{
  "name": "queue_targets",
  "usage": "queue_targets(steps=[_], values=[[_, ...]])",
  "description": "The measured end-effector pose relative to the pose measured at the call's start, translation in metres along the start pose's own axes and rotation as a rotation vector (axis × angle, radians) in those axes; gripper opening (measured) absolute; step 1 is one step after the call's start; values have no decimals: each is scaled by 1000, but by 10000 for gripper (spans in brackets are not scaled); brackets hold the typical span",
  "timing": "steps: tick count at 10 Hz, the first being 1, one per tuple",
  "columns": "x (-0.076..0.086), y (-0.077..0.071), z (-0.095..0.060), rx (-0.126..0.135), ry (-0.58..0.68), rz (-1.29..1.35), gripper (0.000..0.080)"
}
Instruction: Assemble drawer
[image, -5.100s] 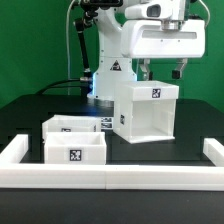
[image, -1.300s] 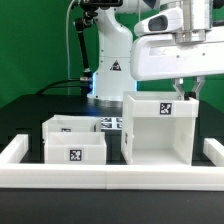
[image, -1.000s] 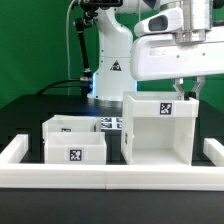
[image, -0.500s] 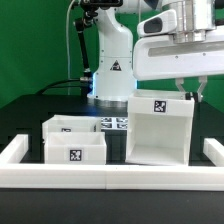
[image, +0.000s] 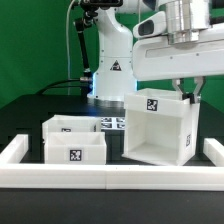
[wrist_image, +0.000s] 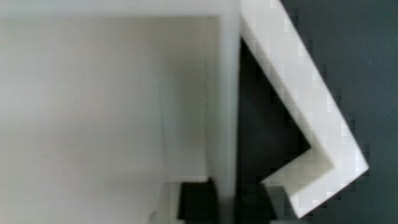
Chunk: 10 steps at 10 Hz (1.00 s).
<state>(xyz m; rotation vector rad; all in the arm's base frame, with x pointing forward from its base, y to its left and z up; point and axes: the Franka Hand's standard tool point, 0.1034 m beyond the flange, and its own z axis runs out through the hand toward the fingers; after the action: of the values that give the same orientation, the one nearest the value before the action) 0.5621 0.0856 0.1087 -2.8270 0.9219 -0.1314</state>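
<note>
The drawer (image: 73, 145), a low white open-topped box with a tag on its front, sits on the black table at the exterior view's left. The taller white housing block (image: 160, 130) with a tag stands to its right, upright and turned so that its right side shows in the exterior view. My gripper (image: 187, 92) comes down from above and is shut on the housing's top right wall. In the wrist view the housing's wall (wrist_image: 107, 110) fills most of the picture, with my gripper (wrist_image: 231, 200) clamped on its edge. The drawer is not in the wrist view.
A long white border rail (image: 110, 177) runs along the table's front with raised ends at both sides; it also shows in the wrist view (wrist_image: 294, 90). The marker board (image: 112, 122) lies behind the drawer. The robot base (image: 108, 70) stands at the back.
The housing has come forward and to the exterior view's right with my gripper. In the last half second it has turned about its upright axis, staying upright.
</note>
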Motion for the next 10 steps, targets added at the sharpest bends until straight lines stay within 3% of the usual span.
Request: queue_targets(steps=[7,10], values=[[0,-4,-1,35,-7,353,38],[11,-4,-1,64,-27,564,38]])
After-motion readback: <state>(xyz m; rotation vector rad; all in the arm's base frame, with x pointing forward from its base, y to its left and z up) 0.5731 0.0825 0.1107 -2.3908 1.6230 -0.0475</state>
